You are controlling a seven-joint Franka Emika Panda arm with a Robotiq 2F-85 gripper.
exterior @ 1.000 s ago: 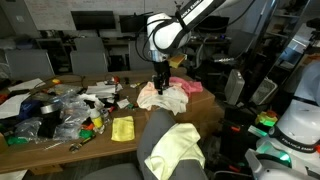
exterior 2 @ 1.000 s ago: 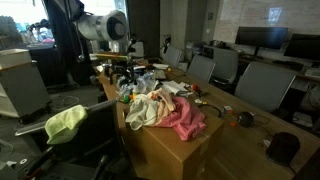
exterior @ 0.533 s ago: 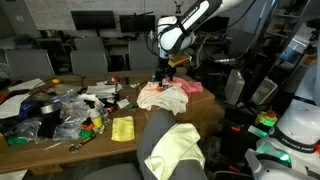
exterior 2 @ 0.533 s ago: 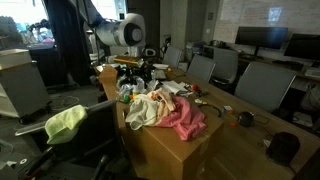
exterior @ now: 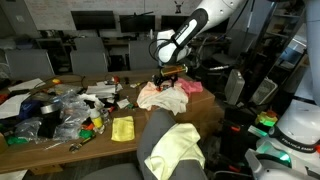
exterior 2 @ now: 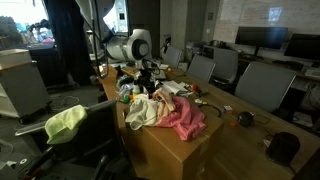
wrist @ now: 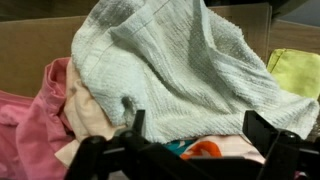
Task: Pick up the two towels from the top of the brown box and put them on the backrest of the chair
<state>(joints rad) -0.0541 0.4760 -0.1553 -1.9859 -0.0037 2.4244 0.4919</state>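
Towels [exterior 2: 168, 112] on brown box [exterior 2: 172, 152], office monitors [exterior: 92, 20]

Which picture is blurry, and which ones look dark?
Wrist view: the end effector at the bottom is a dark blur, very close to the lens, while the towel looks bright and fairly sharp. Both exterior views: dim and grainy.

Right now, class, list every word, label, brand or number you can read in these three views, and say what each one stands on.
No text can be read in any view.
Heap of packages: any labels are too small and blurred to read.
Monitors: dark, no writing to be made out.
Pale towel in the wrist view: plain cloth, no print or tag showing.
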